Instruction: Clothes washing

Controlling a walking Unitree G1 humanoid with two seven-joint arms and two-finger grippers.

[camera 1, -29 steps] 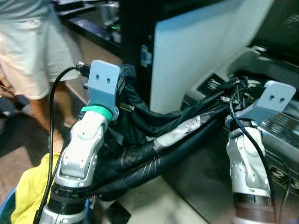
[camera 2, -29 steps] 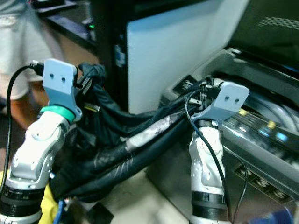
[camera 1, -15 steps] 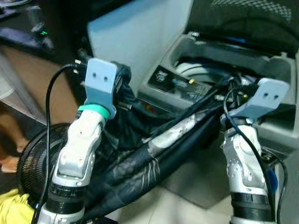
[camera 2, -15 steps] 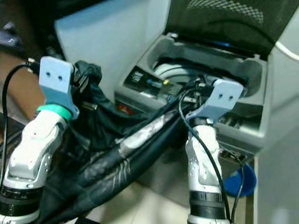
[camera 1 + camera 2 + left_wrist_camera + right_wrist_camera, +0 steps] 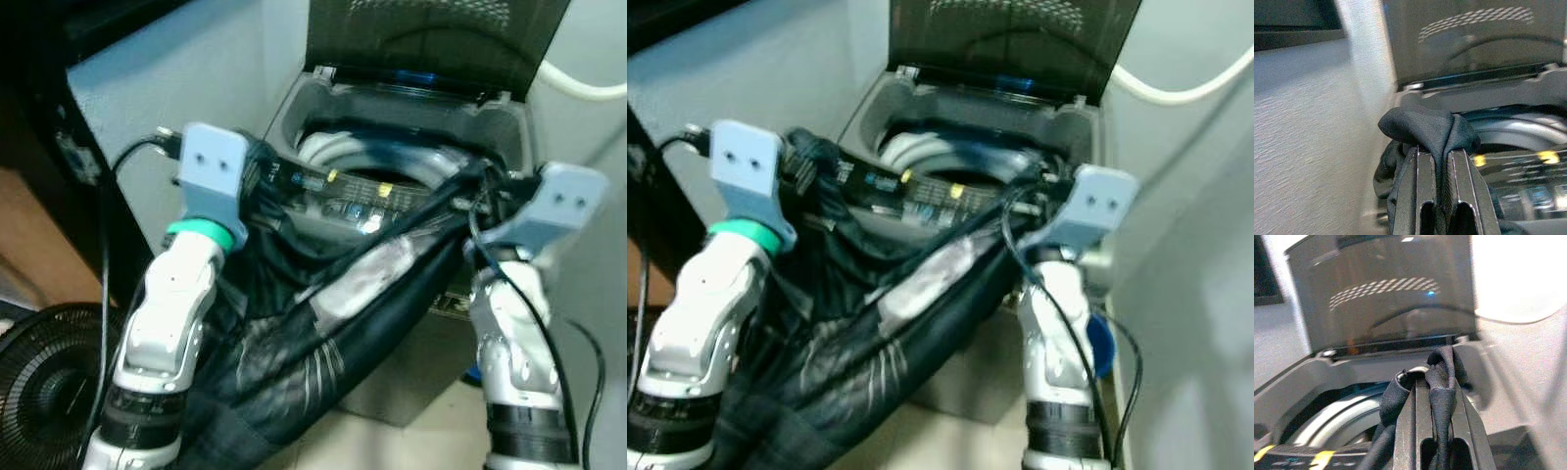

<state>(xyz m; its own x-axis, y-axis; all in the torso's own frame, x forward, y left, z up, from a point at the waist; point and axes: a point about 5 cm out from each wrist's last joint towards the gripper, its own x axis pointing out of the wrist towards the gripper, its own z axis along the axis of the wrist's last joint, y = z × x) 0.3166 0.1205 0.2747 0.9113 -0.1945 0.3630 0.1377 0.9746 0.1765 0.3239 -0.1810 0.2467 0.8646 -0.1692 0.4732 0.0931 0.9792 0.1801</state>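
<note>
A long dark garment (image 5: 323, 333) with pale print hangs between my two raised arms, sagging low at the left. My left gripper (image 5: 1436, 161) is shut on a bunched fold of the dark garment (image 5: 1430, 125). My right gripper (image 5: 1435, 396) is shut on the other end of the dark garment (image 5: 1442, 377). Straight ahead stands a grey top-loading washing machine (image 5: 294, 103) with its dark lid (image 5: 431, 44) raised. Its drum opening (image 5: 392, 162) lies just beyond the held cloth, with both grippers at about rim height in front of it.
A black floor fan (image 5: 44, 377) stands low at the left. A pale wall panel (image 5: 167, 88) flanks the machine's left side, and a white hose (image 5: 583, 88) runs along the wall at the right. Something blue (image 5: 1100, 345) sits low by the machine's right side.
The camera has swung right, bringing the washing machine to the centre with its lid upright. The person and the yellow cloth have left view. Both grippers still hold the garment.
</note>
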